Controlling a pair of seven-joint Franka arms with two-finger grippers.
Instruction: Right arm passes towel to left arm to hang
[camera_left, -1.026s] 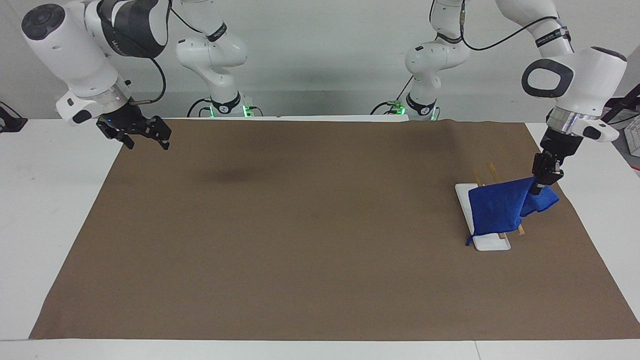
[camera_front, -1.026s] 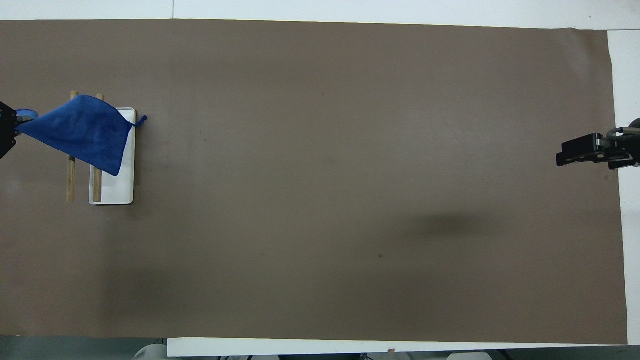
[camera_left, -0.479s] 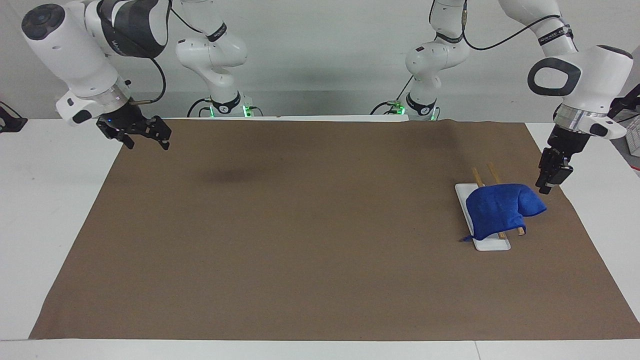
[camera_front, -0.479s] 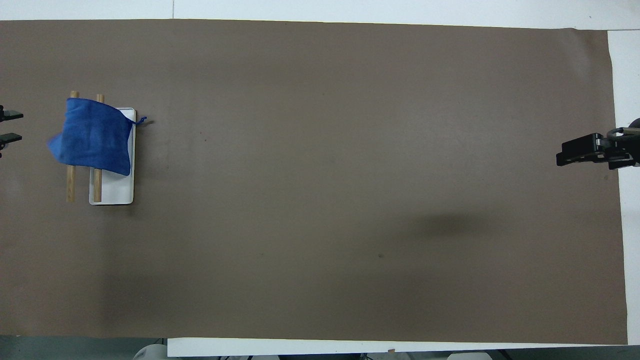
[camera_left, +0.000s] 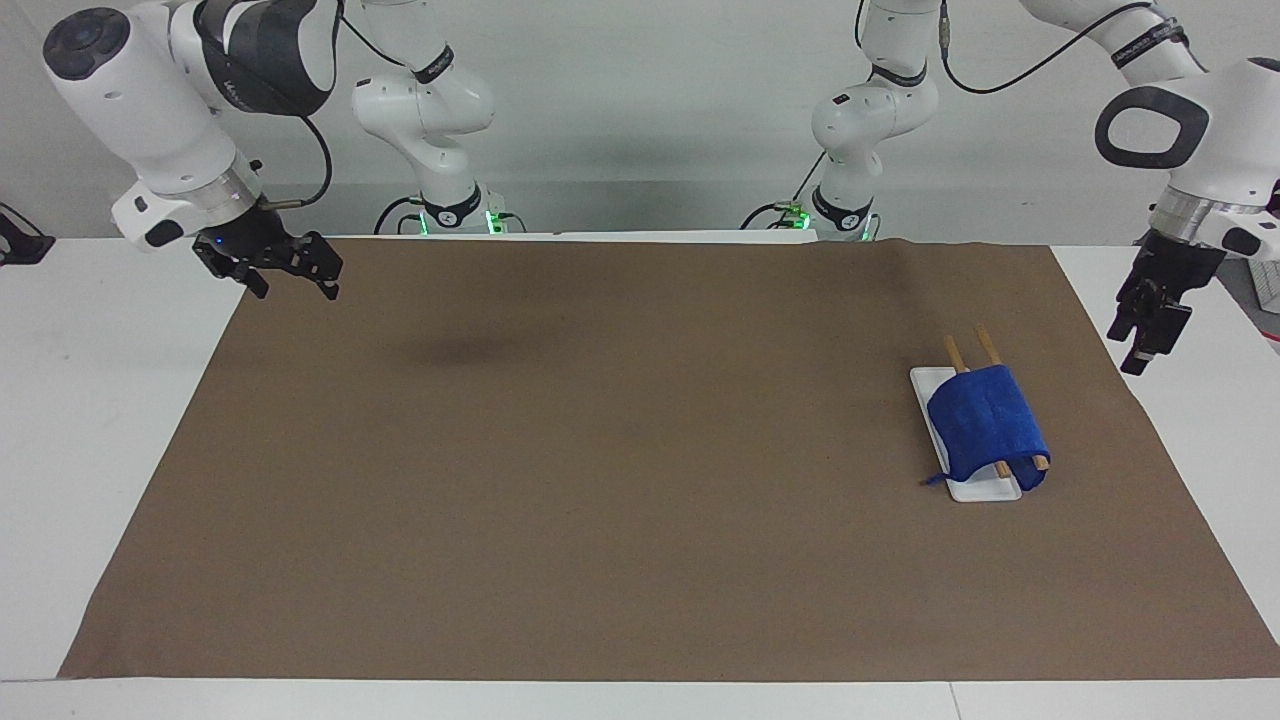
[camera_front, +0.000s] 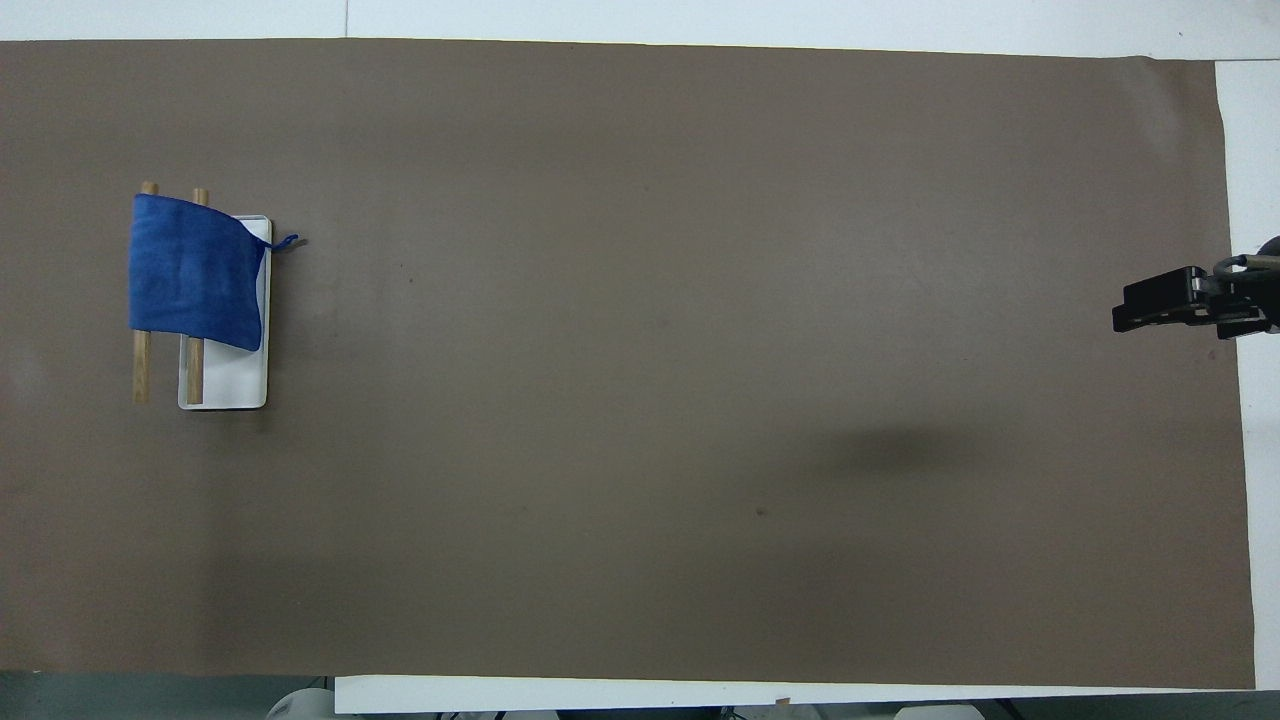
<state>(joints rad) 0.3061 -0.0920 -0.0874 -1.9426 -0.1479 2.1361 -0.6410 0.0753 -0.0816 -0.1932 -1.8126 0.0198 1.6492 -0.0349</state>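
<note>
You have one towel (camera_left: 985, 424) draped over two wooden rods (camera_left: 981, 343) above one white tray (camera_left: 975, 489), at the left arm's end of the bench (camera_left: 100, 440). The tray is partly hidden. The left tool (camera_left: 1143, 333) has let go and lifted away, empty, jaws apart. The right tool (camera_left: 290, 270) waits, open.

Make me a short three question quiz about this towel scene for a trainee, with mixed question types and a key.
1. True or false: the left pincer grips the blue towel.
2. The towel hangs over: A) wooden rails of the rack, B) bare brown mat, C) right pincer.
3. Fill in: the rack's white base lies toward the ____ arm's end.

Key: 1 false; 2 A; 3 left.
</note>
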